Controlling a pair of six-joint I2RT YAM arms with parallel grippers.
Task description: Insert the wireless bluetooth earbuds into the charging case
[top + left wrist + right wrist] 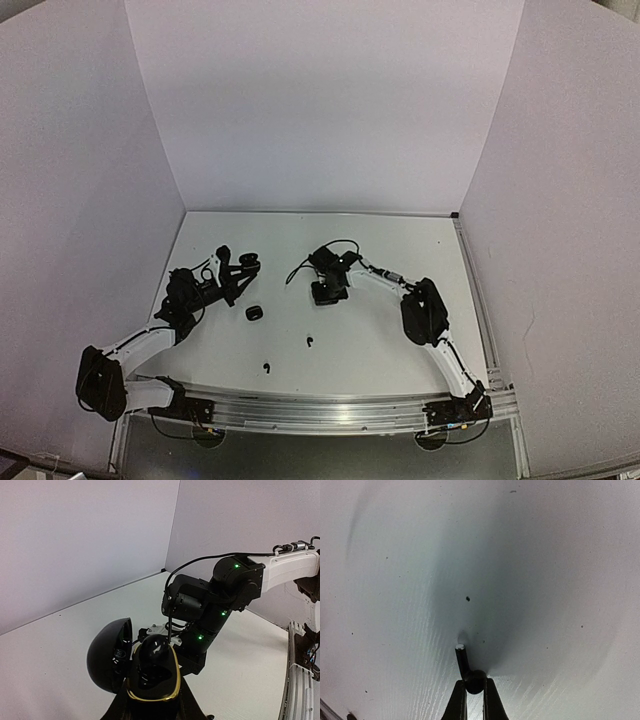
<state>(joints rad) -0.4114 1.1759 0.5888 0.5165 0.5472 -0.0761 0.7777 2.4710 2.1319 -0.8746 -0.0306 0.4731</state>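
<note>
Over the table [530, 555] — right tool [475, 684] (nearly closed) pinches black earbud [463, 660].

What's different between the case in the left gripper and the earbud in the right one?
The case is much bigger, rounded and gold-rimmed; the earbud is thin-stemmed and white-tipped. The case stands open in the left gripper; the earbud is pinched by its head in the right gripper. Both are black.

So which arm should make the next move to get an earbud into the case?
Right. Its fingers are shut on a black earbud over the table. The left arm holds the open case, lid swung back, so it probably only needs to present it.
</note>
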